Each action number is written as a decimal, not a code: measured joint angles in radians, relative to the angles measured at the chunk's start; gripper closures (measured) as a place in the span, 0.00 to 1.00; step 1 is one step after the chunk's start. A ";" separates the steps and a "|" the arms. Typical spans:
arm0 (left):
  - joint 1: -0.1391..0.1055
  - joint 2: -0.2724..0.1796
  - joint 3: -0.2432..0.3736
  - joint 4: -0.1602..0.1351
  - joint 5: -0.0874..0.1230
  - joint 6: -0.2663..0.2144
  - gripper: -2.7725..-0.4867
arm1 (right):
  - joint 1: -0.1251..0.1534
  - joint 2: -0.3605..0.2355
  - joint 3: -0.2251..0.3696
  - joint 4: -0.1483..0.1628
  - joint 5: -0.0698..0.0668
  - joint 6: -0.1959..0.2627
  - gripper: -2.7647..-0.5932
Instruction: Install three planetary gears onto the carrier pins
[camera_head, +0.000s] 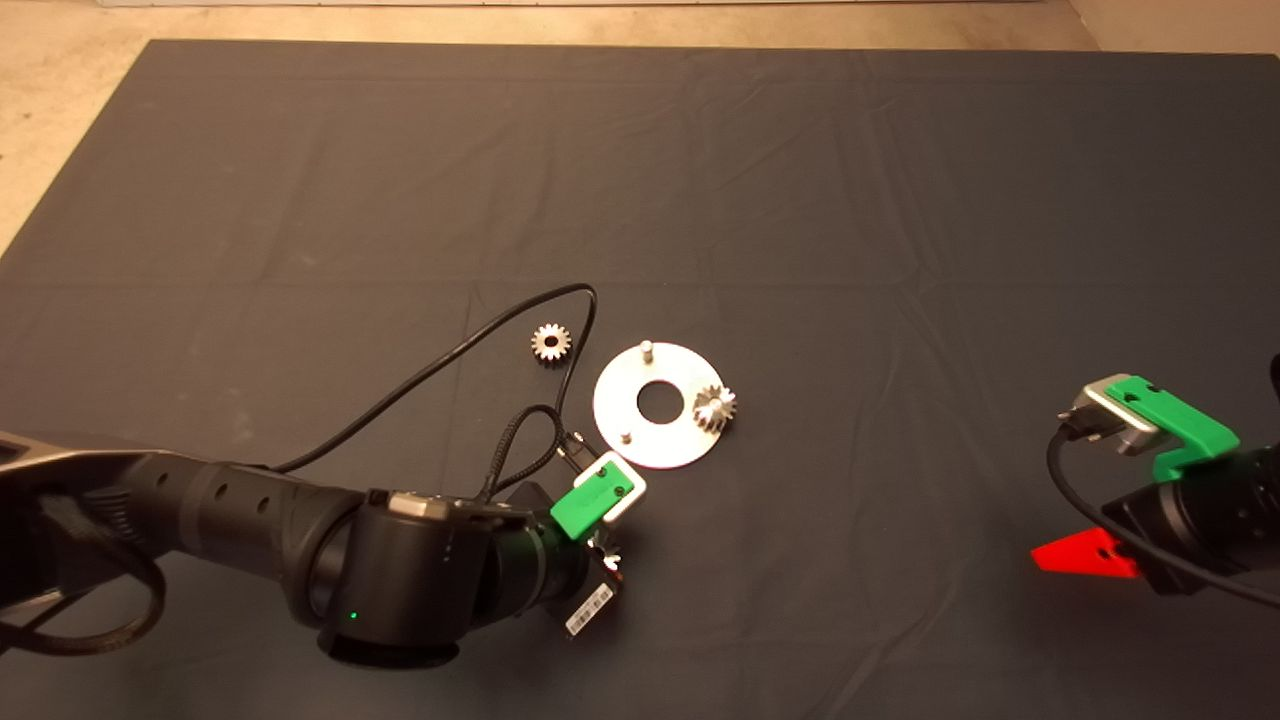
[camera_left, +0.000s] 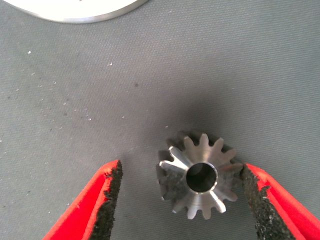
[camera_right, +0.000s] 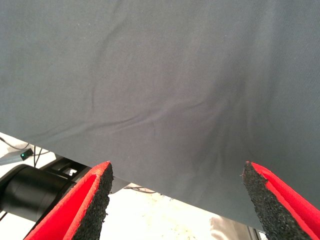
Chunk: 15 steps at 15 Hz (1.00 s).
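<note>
With 1 small silvery toothed metal gear (camera_head: 716, 409) already on the flat round silver disc (camera_head: 657, 440), the left gripper (camera_left: 180, 200), fingers spread, straddles a 2nd gear (camera_left: 198, 176) lying on the dark mat (camera_head: 800, 200) toward its near edge, touching 1 pad, so closing comes next; a 3rd gear (camera_head: 551, 343) lies beside the disc, and the right gripper (camera_right: 175, 200) waits open by the mat's right edge.

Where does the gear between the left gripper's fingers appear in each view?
Head view: gear mostly hidden under the left gripper, below the disc.
Left wrist view: gear between the open fingers.
Right wrist view: not in it.
Shared landmark: the disc.
</note>
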 joint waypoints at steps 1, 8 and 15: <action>0.001 -0.001 0.001 0.000 -0.001 0.000 0.53 | 0.000 0.000 0.000 0.000 0.000 0.000 0.39; 0.006 -0.013 0.014 0.004 -0.005 -0.001 0.62 | 0.000 0.000 0.000 0.000 0.000 0.000 0.39; 0.039 -0.018 0.018 0.041 -0.001 -0.002 0.68 | 0.000 0.000 0.000 0.000 0.000 0.000 0.39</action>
